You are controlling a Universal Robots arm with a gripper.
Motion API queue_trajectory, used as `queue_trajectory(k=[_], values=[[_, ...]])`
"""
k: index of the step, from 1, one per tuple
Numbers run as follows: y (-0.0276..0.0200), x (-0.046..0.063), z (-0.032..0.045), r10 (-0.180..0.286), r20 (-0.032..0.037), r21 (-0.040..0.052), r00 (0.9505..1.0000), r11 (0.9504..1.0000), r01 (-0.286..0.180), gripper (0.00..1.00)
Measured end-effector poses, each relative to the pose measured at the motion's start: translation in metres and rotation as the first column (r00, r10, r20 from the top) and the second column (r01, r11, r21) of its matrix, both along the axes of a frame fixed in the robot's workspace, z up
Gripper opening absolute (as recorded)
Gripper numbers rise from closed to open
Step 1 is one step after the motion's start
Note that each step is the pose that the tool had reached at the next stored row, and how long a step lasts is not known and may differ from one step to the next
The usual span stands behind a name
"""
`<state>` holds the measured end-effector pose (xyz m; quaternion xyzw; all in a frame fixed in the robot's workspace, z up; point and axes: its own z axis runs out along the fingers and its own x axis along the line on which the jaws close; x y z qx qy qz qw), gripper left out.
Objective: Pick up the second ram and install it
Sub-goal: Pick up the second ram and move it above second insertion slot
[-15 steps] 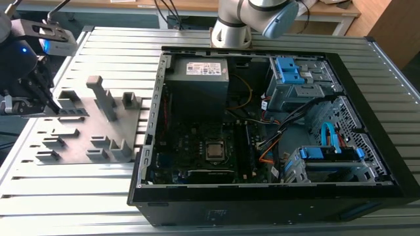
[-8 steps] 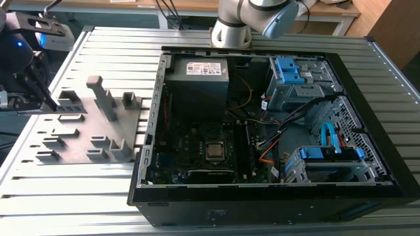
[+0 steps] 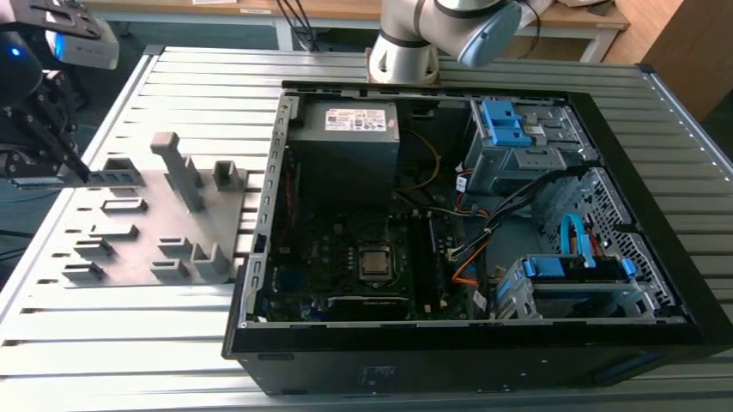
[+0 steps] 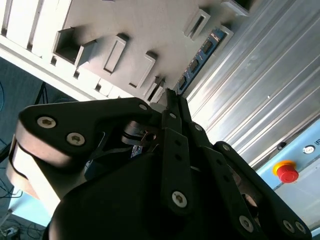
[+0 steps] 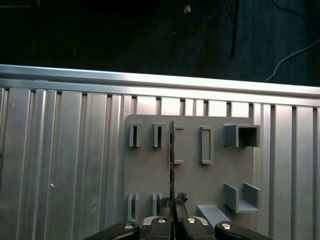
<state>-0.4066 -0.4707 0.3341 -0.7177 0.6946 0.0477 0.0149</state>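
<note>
The second ram [image 4: 200,56] is a thin dark board with chips, standing on edge over the grey plastic fixture [image 3: 149,236]. My gripper [image 4: 170,97] is shut on the middle of it. In the first wrist view the ram [image 5: 171,160] is a narrow dark line running out from the gripper [image 5: 172,220] across a slot of the fixture [image 5: 145,175]. It is lifted clear of that slot. In the exterior view the gripper [image 3: 81,174] is at the far left, with the ram [image 3: 115,178] beside its tips.
The open computer case [image 3: 257,257] lies on the slatted metal table [image 3: 172,77], at the exterior view's right of the fixture. Inside are the motherboard [image 3: 343,257], orange and blue cables and blue drive bays [image 3: 510,129]. A tall upright block [image 3: 178,172] stands on the fixture near the gripper.
</note>
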Motion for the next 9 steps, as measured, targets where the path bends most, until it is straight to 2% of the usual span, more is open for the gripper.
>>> queue_trajectory(k=[9], values=[[0.0, 0.0, 0.0202, 0.0, 0.0, 0.0, 1.0, 1.0, 0.0, 0.14]])
